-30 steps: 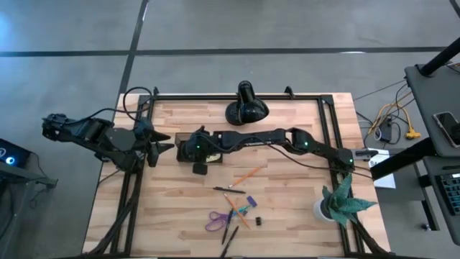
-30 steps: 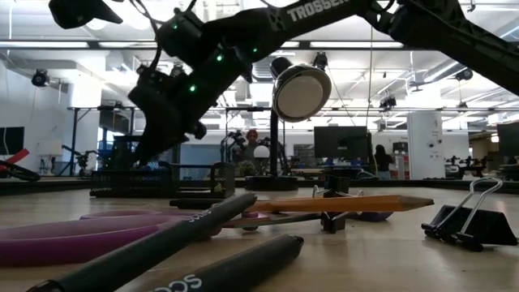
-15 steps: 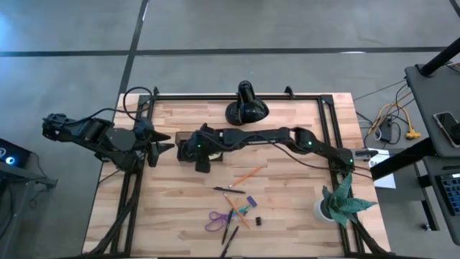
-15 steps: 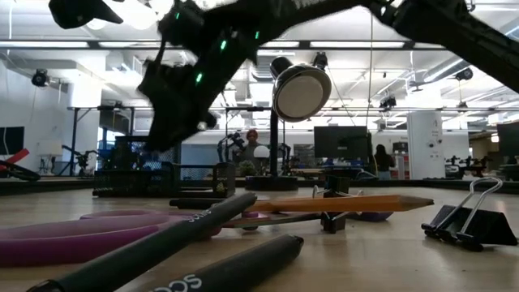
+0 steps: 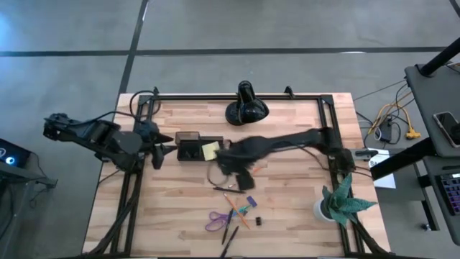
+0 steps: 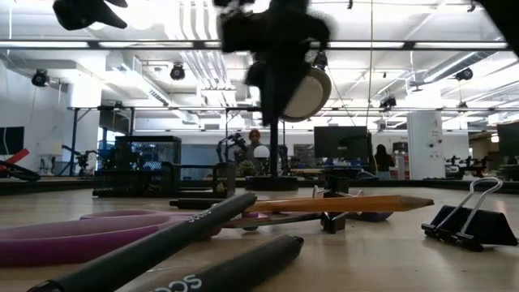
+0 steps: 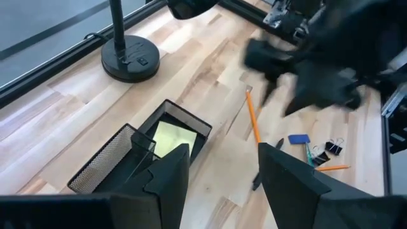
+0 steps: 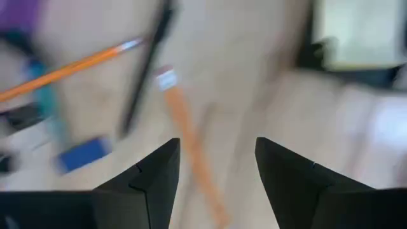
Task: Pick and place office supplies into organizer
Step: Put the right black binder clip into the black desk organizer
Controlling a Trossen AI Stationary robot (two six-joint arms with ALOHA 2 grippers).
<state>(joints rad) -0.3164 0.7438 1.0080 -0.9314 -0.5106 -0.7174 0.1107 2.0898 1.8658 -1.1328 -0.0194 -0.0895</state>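
Right end effector point(image 5: 231, 167) moved off organizer point(image 5: 188, 148), sticky-note pad point(image 5: 210, 150) now inside

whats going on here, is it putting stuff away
Yes. The yellow sticky-note pad already lies in the black mesh organizer. The right gripper, open and empty, is over the table above an orange pencil, near the scissors, pens and other supplies left on the wood. The left gripper waits open beside the organizer.

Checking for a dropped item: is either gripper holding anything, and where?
Nothing held. The right gripper and left gripper are both open and empty; the sticky-note pad lies in the organizer.
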